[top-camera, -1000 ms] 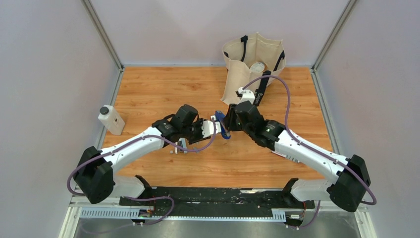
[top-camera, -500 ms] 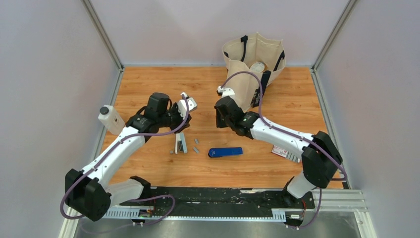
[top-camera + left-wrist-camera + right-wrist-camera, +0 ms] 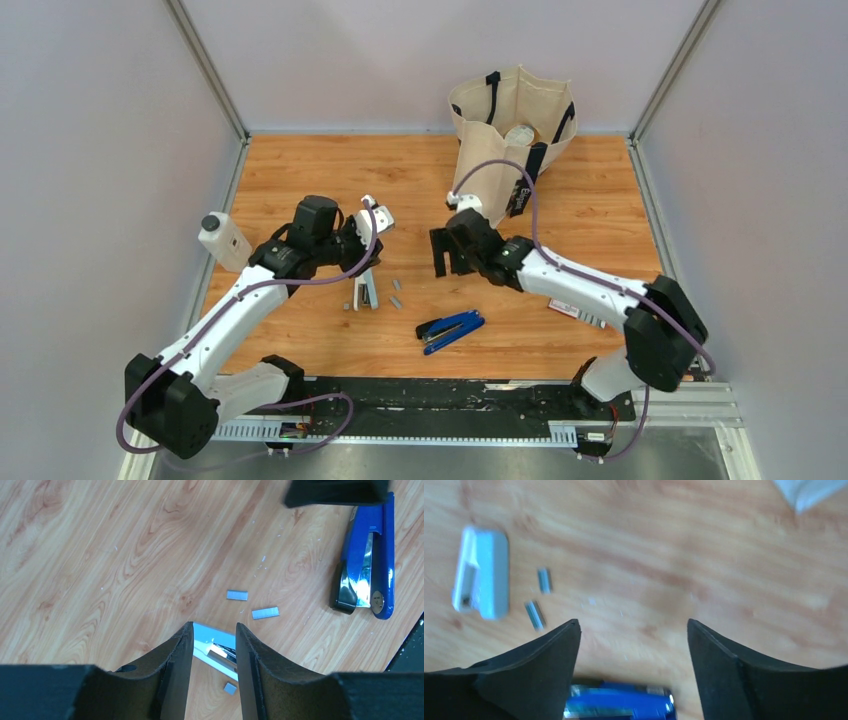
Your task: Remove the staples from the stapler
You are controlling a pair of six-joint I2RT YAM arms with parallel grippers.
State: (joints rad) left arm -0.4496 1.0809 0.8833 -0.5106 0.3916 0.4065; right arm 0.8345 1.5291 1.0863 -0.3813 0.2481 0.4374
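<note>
While the stapler [image 3: 450, 330] lies splayed near the table [image 3: 320, 170] edge, left jaws and right jaws spread.

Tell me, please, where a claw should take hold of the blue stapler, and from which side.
Grip the stapler across its two long sides near mid-length, coming from straight above. It lies flat on the table, slightly splayed open and narrow across, with free wood along both long sides.

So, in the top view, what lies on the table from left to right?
From left: white plastic bottle with black cap, pale grey-blue stapler-like object, two grey staple strips, dark blue stapler, red-and-white box.
</note>
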